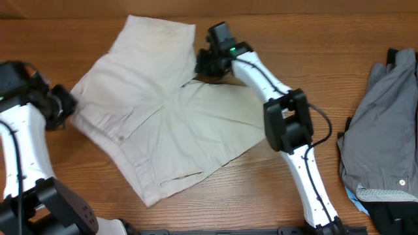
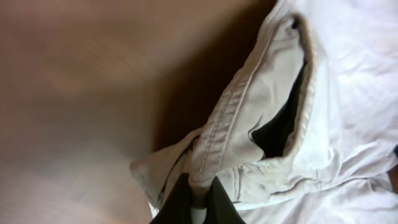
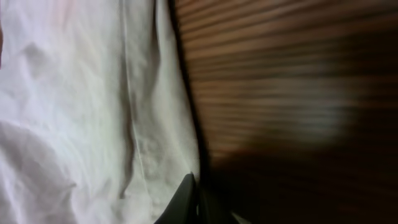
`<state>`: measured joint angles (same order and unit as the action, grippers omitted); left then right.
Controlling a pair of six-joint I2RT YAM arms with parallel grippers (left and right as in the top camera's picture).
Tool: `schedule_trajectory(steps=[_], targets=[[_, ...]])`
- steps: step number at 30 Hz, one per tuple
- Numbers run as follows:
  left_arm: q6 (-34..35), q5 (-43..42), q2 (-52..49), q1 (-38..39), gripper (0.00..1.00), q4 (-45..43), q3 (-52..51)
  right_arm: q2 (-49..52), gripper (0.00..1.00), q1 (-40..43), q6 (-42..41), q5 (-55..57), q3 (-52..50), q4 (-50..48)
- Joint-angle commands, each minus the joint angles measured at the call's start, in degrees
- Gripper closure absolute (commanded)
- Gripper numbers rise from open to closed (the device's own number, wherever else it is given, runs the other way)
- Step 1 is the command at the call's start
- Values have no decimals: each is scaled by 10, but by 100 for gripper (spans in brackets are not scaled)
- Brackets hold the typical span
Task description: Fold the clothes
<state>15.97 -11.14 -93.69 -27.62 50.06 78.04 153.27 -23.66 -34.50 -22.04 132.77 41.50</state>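
Observation:
The cream shorts (image 1: 163, 111) lie spread and creased on the wooden table (image 1: 313, 39), one leg toward the back and one toward the right. My left gripper (image 1: 65, 108) is at their left edge. In the left wrist view it (image 2: 199, 196) is shut on a fold of the waistband (image 2: 249, 124), beside an open pocket slit. My right gripper (image 1: 206, 62) sits at the shorts' back edge, near where the two legs meet. In the right wrist view its dark fingers (image 3: 194, 202) are pressed together on the cloth's edge (image 3: 168, 93).
A grey garment (image 1: 385, 111) lies crumpled at the table's right edge, with a small black item (image 1: 392, 219) below it. The right arm (image 1: 287, 124) reaches across the table just right of the shorts. Bare wood shows along the back and front right.

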Motion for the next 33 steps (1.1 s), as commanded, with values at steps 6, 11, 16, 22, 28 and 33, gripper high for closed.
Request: schedule_trajectory(steps=[6,11,16,22,28,33], targets=[[-2,27,5,113,95,-110,-1,-19,96,103,36,61,0,112],[11,31,-17,150,93,-161,-1,-22,96,146,50,69,0,179],[41,45,-57,162,92,-191,-1,-22,96,185,60,113,0,244],[49,45,-76,162,93,-234,-1,-22,96,218,79,121,0,274],[78,41,-82,169,82,-325,-1,-26,91,235,98,83,1,294],[79,43,-86,171,74,-376,-1,-71,83,234,110,66,1,282]])
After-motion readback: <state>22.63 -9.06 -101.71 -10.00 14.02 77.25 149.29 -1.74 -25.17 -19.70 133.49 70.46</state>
